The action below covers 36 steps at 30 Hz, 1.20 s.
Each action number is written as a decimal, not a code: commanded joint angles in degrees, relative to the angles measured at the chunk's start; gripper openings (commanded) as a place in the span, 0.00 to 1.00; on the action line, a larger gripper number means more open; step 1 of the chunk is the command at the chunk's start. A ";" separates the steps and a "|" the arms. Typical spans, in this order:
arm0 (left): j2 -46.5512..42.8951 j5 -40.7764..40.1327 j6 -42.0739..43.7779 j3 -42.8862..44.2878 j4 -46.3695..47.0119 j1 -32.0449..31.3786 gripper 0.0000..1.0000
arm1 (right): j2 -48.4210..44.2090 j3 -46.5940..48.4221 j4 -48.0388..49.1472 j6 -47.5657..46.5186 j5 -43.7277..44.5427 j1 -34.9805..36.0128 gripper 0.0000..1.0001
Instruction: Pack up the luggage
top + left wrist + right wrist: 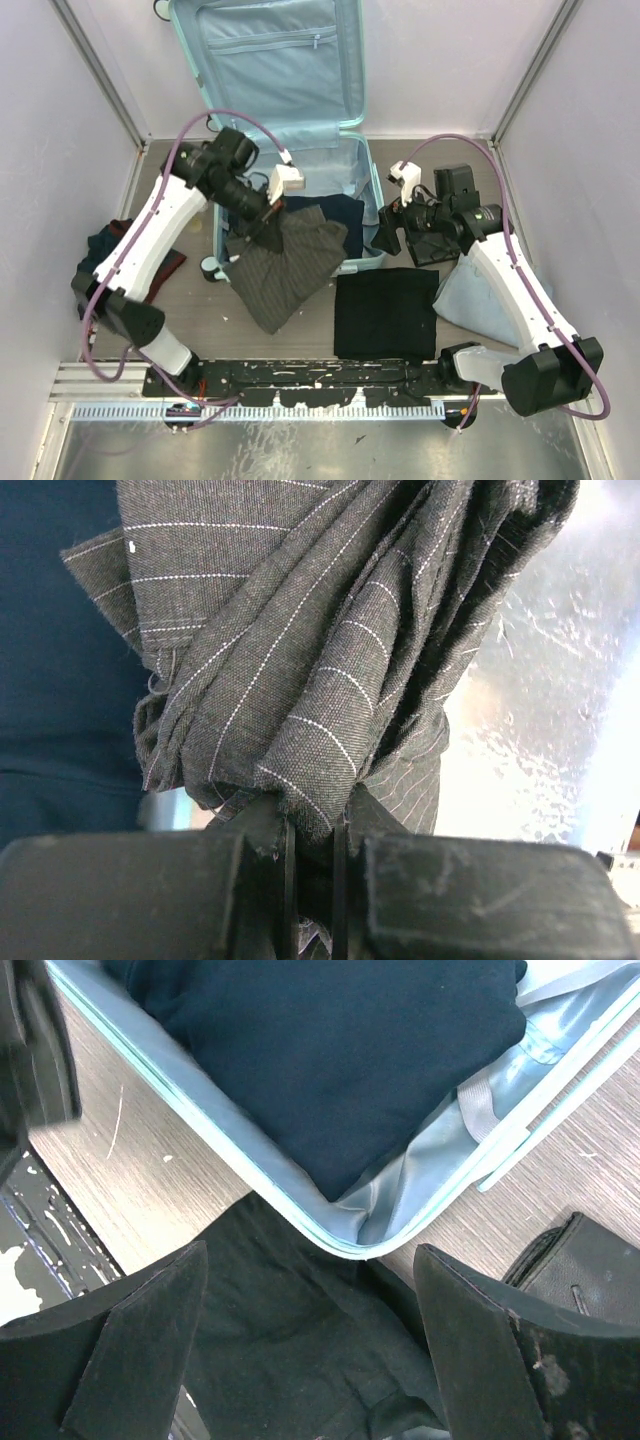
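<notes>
Now | left pincer (pixel 310 840) clamps pinstriped garment (pixel 300 660) | right pincer (pixel 308 1260) agape

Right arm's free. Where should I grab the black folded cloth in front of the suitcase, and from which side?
Probably pinch the black folded cloth at its far edge, by the luggage corner, coming straight down: it lies flat, and the open right gripper hangs right above that edge.

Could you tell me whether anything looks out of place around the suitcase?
The grey pinstriped garment, pinched in the left tool, hangs bunched over the near rim of the suitcase, spilling onto the table rather than lying flat inside.
</notes>
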 commanded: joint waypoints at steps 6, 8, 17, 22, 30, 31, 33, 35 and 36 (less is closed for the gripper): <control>19.69 -5.25 16.26 39.82 -20.51 11.50 0.00 | -1.76 1.29 1.98 0.88 -1.22 -1.11 0.88; 21.63 -9.25 22.53 43.11 -20.59 11.47 0.00 | -1.59 1.22 1.98 0.79 -1.16 -1.16 0.88; 22.35 -20.31 46.00 35.02 -20.59 7.74 0.00 | -1.16 1.05 2.15 0.48 -0.99 -1.44 0.88; 25.08 -21.73 49.37 29.49 -20.61 2.92 0.00 | -0.91 0.70 2.43 0.69 -0.89 -1.72 0.88; 37.27 -18.57 45.85 31.39 -20.55 1.14 0.00 | -1.04 0.19 1.98 0.39 -0.41 -2.21 0.88; 39.57 -17.84 44.94 33.17 -20.58 1.15 0.03 | -1.06 0.04 1.98 0.51 -0.46 -2.21 0.88; 42.23 -17.24 42.68 36.74 -19.69 1.15 0.14 | -1.05 -0.13 1.98 0.52 -0.47 -2.24 0.88; 43.72 -17.86 40.16 38.65 -18.12 1.00 0.27 | -0.98 -0.03 1.98 0.56 -0.33 -2.38 0.88; 44.11 -18.16 39.06 39.53 -17.68 1.00 0.37 | -0.89 0.18 1.91 0.53 -0.29 -2.43 0.88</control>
